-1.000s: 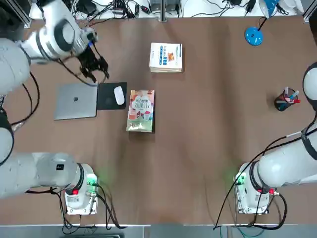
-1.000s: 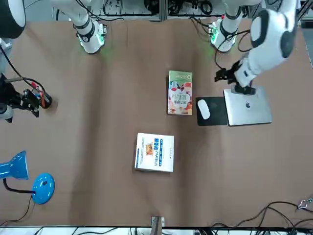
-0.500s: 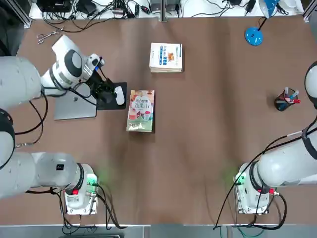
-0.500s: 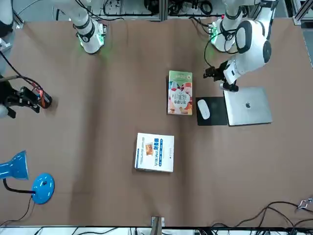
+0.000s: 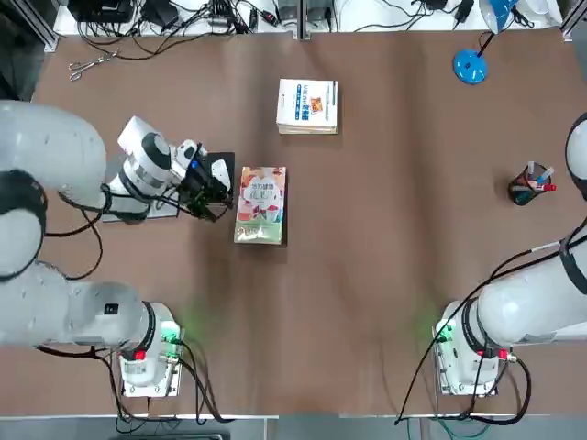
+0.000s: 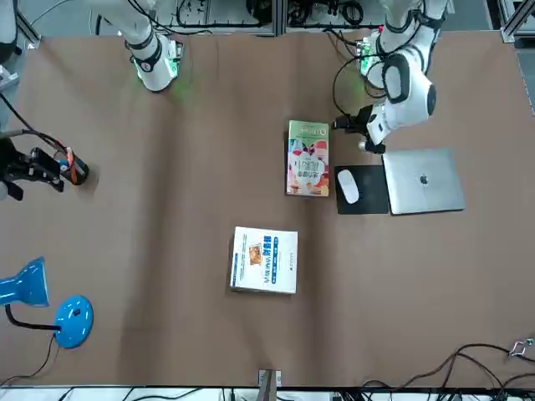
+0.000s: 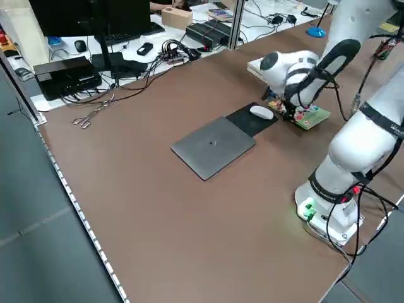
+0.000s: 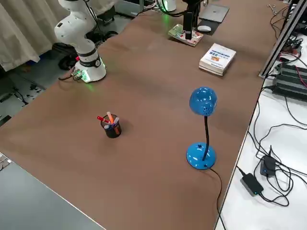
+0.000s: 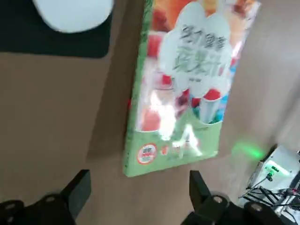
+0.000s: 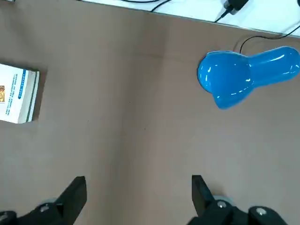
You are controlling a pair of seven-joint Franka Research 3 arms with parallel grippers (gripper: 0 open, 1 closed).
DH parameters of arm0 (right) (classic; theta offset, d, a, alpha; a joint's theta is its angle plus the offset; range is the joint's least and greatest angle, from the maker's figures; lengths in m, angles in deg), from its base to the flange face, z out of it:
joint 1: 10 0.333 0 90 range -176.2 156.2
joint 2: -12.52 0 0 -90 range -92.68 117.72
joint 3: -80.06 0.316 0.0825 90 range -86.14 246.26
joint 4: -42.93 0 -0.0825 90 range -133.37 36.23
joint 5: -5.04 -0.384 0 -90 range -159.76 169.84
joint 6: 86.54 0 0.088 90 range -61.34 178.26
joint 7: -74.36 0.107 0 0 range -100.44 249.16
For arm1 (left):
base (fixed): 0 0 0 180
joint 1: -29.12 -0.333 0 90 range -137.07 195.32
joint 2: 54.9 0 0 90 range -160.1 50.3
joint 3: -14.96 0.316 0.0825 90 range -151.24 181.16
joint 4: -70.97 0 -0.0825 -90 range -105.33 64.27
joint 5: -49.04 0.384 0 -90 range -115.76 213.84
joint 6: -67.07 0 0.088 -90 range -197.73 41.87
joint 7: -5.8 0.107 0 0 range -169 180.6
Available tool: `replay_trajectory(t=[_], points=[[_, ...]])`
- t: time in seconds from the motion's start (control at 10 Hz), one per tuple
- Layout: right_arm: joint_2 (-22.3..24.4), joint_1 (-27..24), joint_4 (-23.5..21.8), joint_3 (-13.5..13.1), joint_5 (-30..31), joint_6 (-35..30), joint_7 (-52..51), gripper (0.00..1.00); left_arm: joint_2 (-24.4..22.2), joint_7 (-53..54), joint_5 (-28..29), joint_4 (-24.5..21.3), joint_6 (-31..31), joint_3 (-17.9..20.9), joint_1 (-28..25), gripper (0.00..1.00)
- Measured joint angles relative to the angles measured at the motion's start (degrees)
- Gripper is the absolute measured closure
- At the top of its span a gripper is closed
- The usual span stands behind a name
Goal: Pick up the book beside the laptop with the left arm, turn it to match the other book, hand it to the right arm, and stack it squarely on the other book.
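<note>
While my left gripper (image 9: 136, 199) hangs just off the mouse pad's near edge, right next to the green-bordered book (image 5: 261, 205), here's the count: two books, one laptop (image 6: 424, 180), one white mouse (image 6: 348, 186), one pen cup (image 5: 530, 184) and one blue lamp (image 8: 202, 128). The laptop's on the far side of that gripper from the green-bordered book, lid closed, touching the pad. The white book (image 6: 264, 260) sits farther out from me than the gripper, well apart from it. All of it's on a brown counter (image 5: 367, 275), kinda shiny in spots, with cables and a monitor (image 7: 76, 19) on white tables past the edge, plus a curtain (image 8: 29, 28) off to one side. Left gripper's wide open, holding nothing. My right gripper (image 10: 139, 199) is parked near the pen cup, open and empty too.
</note>
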Motion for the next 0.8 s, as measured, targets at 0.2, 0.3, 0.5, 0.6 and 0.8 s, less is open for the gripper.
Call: replay_trajectory(t=[0.2, 0.3, 0.5, 0.6, 0.8], points=[[0.0, -0.1, 0.0, -0.1, 0.0, -0.1, 0.0, 0.01, 7.4, 10.5, -6.8, 0.1, -2.6, 0.1, -0.2, 0.07], [0.0, -0.2, 0.0, -0.2, 0.0, -0.1, 0.0, 0.01, 9.3, 12.6, -8.4, 0.4, -2.9, 0.1, -0.3, 0.07], [0.0, -0.4, 0.0, -0.2, 0.0, -0.1, 0.0, 0.01, 9.8, 13.0, -10.4, 0.8, -3.0, -0.4, -0.3, 0.08], [0.0, -0.4, 0.0, -0.2, 0.0, -0.1, 0.0, 0.01, 9.8, 13.0, -11.7, 1.1, -3.0, -1.5, -0.3, 0.08], [0.0, -0.4, 0.0, -0.2, 0.0, -0.1, 0.0, 0.01, 9.8, 13.0, -13.2, 1.2, -3.0, -3.6, -0.3, 0.08]])
